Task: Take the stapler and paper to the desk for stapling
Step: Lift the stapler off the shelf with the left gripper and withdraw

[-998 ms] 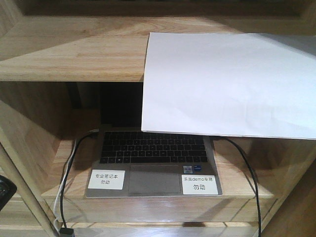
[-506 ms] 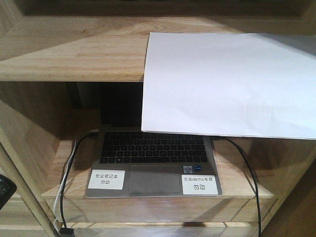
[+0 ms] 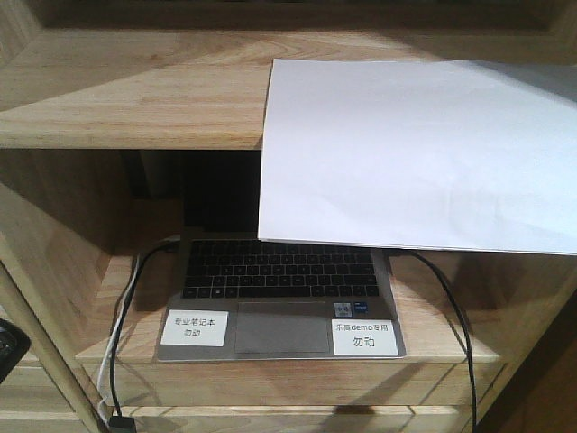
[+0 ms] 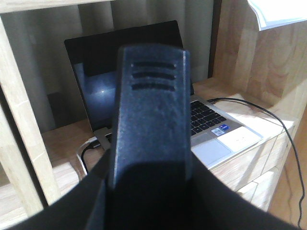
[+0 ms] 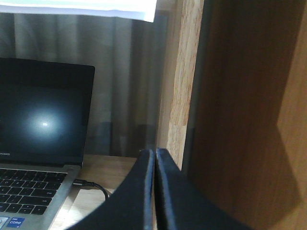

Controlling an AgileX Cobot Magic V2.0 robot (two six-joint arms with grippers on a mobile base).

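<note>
The paper [image 3: 415,153] is a white sheet stack lying on the upper shelf board [image 3: 126,99], its front edge hanging over the laptop bay. Its corner also shows in the left wrist view [image 4: 278,12] and its underside in the right wrist view [image 5: 76,5]. A black textured body with three grooves, the stapler [image 4: 151,96], stands up between the fingers of my left gripper [image 4: 151,165], which is shut on it. My right gripper [image 5: 154,152] is shut with nothing in it, low beside the shelf upright [image 5: 184,72]. The desk is out of view.
An open laptop [image 3: 279,298] with two white labels sits on the lower shelf, with black cables on its left [image 3: 126,307] and right [image 3: 451,307]. Wooden shelf walls close in both sides. A dark piece [image 3: 7,347] shows at the front view's left edge.
The dark piece at the left edge of the front view has not moved. The paper and laptop have not moved.
</note>
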